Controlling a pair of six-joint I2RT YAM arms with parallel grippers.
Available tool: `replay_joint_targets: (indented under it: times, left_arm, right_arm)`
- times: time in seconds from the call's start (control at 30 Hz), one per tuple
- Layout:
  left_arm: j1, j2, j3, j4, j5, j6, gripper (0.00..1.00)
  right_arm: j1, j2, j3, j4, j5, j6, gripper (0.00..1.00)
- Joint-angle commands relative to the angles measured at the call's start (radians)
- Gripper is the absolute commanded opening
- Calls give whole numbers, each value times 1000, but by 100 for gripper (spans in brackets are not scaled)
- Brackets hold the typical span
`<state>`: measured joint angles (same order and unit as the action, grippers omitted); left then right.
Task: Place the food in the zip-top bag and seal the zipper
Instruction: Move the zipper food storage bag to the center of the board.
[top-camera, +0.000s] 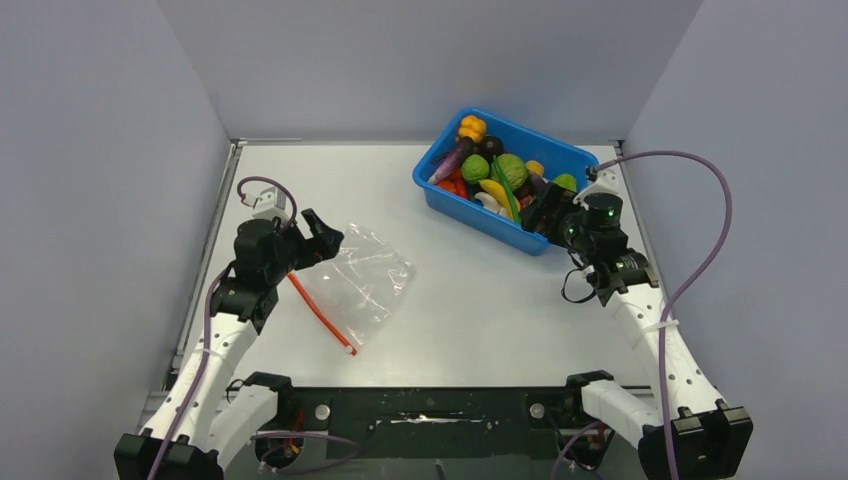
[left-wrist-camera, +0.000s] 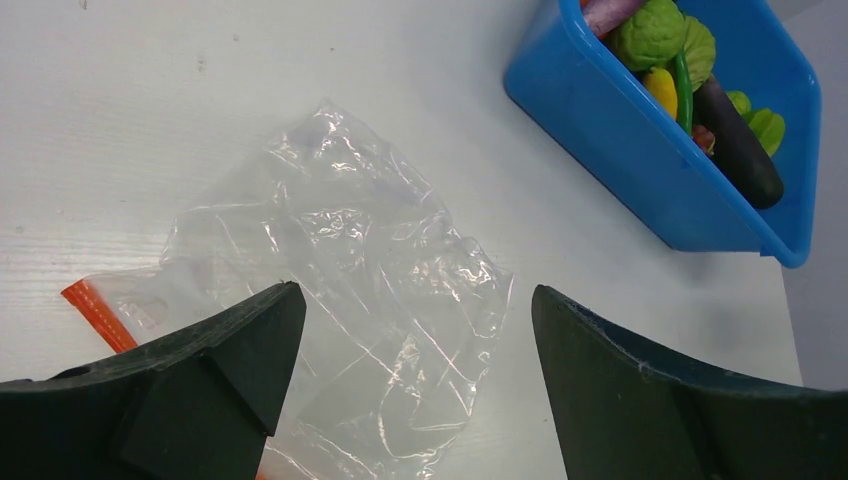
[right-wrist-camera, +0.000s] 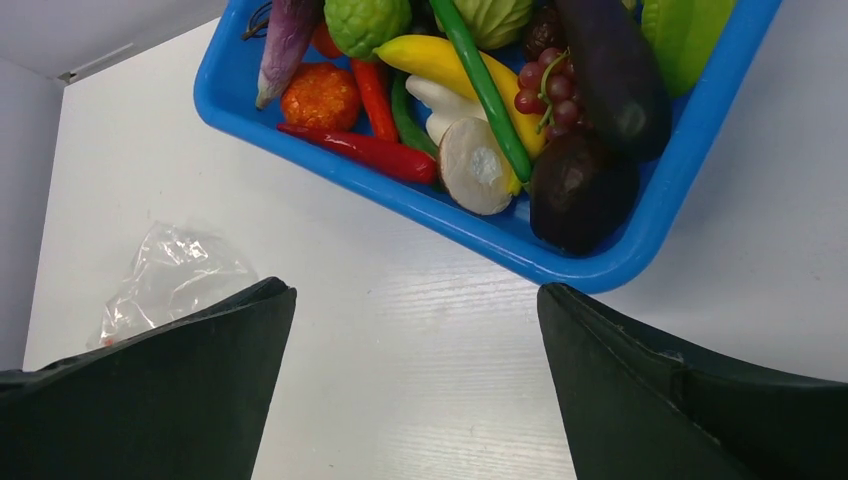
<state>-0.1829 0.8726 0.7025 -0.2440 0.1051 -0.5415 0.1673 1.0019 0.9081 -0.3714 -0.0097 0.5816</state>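
The clear zip-top bag lies flat and empty on the white table, its red-orange zipper along the left edge. My left gripper is open above the bag's left part; the bag and a bit of the zipper show between its fingers. The toy food is piled in the blue bin: a banana, a dark eggplant, a long green pod, a green round fruit. My right gripper is open and empty at the bin's near right corner.
The blue bin stands at the back right of the table. Grey walls close in the left, back and right sides. Purple cables loop off both arms. The arm bases and a black bar run along the near edge.
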Motion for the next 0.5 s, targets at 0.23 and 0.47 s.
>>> replay_joint_targets:
  times: [0.23,0.47]
  left_arm:
    - [3,22,-41,104,-53,-107,77]
    - [1,135,-115,173,12,-95,74]
  right_arm:
    - [4,-23,-11,83,-36,38,98]
    - [4,-15,-11,83,-77,53,98]
